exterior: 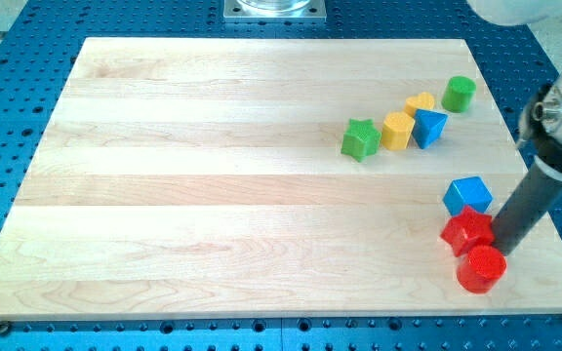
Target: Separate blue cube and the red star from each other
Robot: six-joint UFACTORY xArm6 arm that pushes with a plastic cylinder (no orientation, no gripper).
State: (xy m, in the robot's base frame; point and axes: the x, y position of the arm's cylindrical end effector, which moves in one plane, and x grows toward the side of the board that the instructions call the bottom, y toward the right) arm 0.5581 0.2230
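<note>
Just right of red star (pixel 467 230) and red cylinder (pixel 482 268), my tip (pixel 499 248), a gripperless end effector grasping nothing, sits below the blue cube (pixel 467 195), which touches the star.

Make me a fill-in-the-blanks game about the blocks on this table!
1. The blue cube touches the ____ star just below it.
2. My tip sits on the view's ____ side of that star.
3. The block beside the tip, nearest the view's bottom, is a red ____.
4. The row near the view's top starts on its left with a ____ star.

Missing words: red; right; cylinder; green
</note>
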